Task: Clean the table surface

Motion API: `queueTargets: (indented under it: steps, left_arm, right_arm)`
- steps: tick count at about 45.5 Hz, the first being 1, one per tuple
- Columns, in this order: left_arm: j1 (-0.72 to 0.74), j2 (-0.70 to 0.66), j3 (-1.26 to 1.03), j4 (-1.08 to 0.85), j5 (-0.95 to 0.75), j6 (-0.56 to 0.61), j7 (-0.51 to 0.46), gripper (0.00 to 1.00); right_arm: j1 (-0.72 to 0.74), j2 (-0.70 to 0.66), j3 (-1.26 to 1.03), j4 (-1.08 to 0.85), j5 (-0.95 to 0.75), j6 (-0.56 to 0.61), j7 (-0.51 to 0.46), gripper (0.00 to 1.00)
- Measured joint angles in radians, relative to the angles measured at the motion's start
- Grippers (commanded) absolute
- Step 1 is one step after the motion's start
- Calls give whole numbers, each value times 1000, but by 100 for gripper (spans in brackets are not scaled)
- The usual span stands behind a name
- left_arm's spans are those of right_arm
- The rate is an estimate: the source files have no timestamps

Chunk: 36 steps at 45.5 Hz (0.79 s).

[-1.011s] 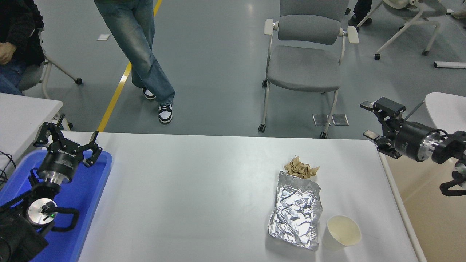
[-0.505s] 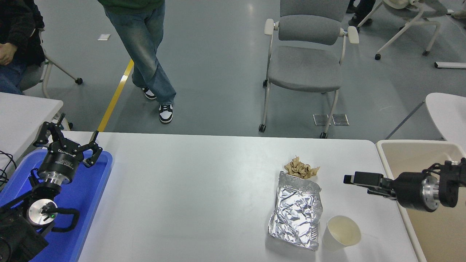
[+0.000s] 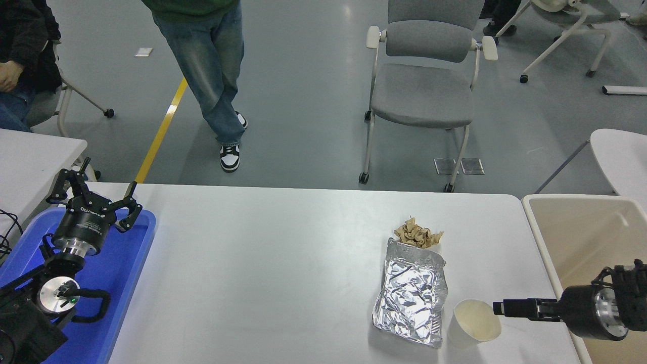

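Note:
The white table surface (image 3: 273,273) carries a crumpled brown paper wad (image 3: 418,234), a silver foil bag (image 3: 410,298) lying flat just in front of it, and a white paper cup (image 3: 475,323) standing upright at the bag's right. My right gripper (image 3: 505,307) comes in from the right edge, low over the table, its tip just right of the cup's rim. It is seen edge-on. My left gripper (image 3: 96,194) is parked open over the blue tray (image 3: 126,263) at the lower left.
A beige bin (image 3: 581,237) stands against the table's right end. A grey chair (image 3: 424,86) and a standing person in jeans (image 3: 212,65) are beyond the far edge. A seated person (image 3: 20,55) is at the top left, by a smaller white table (image 3: 30,151).
My right gripper has swung down from high beyond the table's right corner to table level beside the cup. The standing person has stepped to the right. The left arm has not moved.

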Motion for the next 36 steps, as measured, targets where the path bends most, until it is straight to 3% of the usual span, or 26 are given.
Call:
queueTargets:
  steps: [36]
  left_arm:
    - [0, 0, 0, 0, 0, 0, 0, 100]
  right_arm:
    - [-24, 127, -11, -53, -14, -2, -79, 90]
